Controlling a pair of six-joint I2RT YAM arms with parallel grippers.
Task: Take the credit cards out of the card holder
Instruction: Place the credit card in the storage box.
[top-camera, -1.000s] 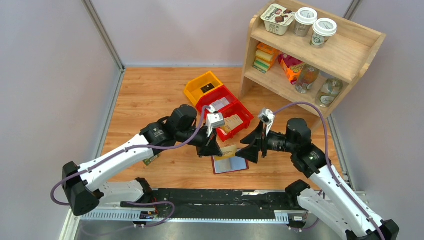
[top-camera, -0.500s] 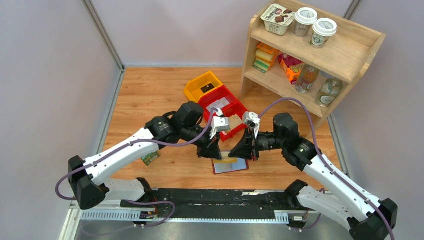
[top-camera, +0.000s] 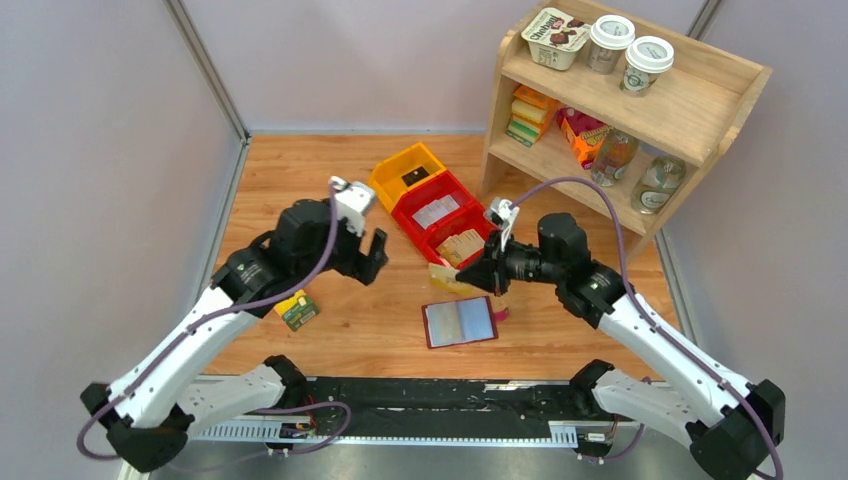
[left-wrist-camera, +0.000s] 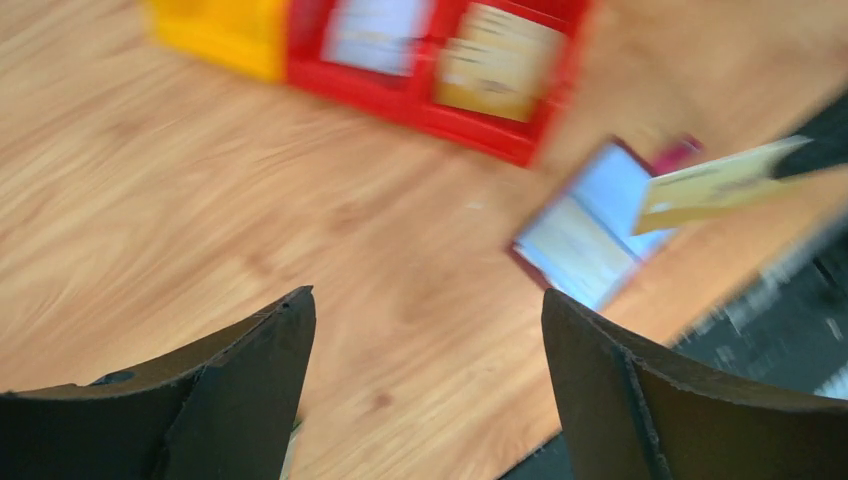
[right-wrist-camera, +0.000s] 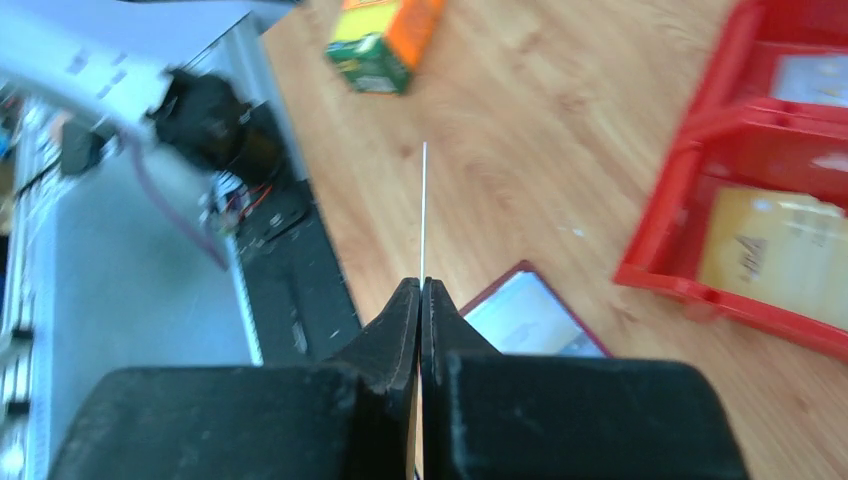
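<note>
The card holder (top-camera: 460, 321) lies open flat by the surface's (top-camera: 300, 180) near edge, with bare wood on its left. The wooden shelf (top-camera: 690, 110) at the far right corner carries a tub (top-camera: 553, 35) lettered "Chobani". The left pincer (top-camera: 372, 258) is spread apart and empty. The right pincer (top-camera: 472, 280) is clamped on one credit card (top-camera: 447, 276), just beyond the holder's far edge.

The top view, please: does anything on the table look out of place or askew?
Nothing is spilled or damaged. The one stray is a small green box, lying tilted by itself left of the open wallet, away from the red bins. The right gripper pinches a tan card above the table.
</note>
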